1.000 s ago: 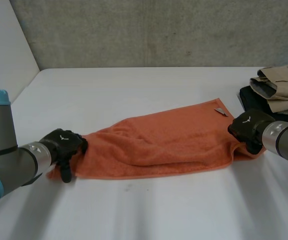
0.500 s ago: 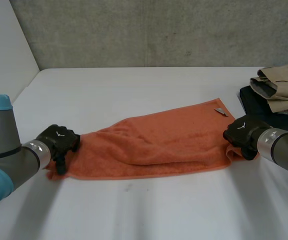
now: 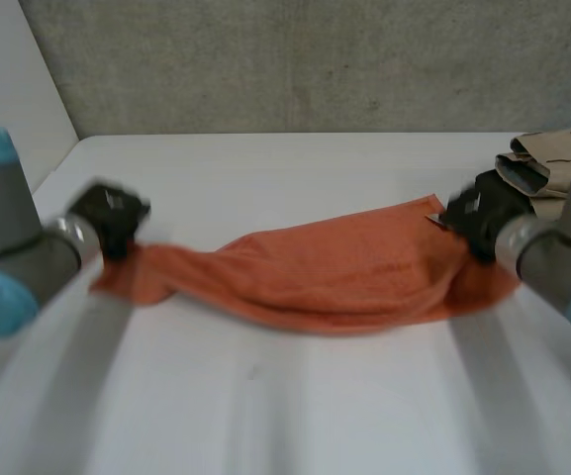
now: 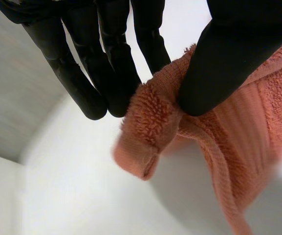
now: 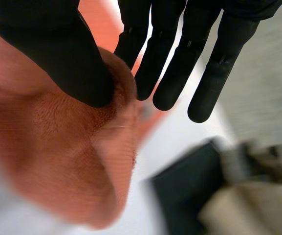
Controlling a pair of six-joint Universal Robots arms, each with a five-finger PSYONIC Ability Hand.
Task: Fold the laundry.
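— where are we?
— a grey concrete wall (image 3: 315, 59) behind a white table (image 3: 295, 416). across the table runs an orange towel (image 3: 334, 277), its long axis side to side, from one hand to the other.
— who has it?
— both. the left hand (image 3: 112, 208) is at the towel's left end, the right hand (image 3: 478, 213) at its right end, each nearest its own end. the ends are held up off the table, and the middle sags, seemingly onto the surface.
— grips?
— in the left wrist view the thumb (image 4: 219, 63) pinches a towel corner against nearly straight fingers (image 4: 101, 63). the right thumb (image 5: 57, 54) does likewise on its bunched edge.
— anything else?
— a pile of clothes (image 3: 552, 158) just beyond the right hand. with the towel lying crosswise, i'd judge the next move needs both hands travelling together.
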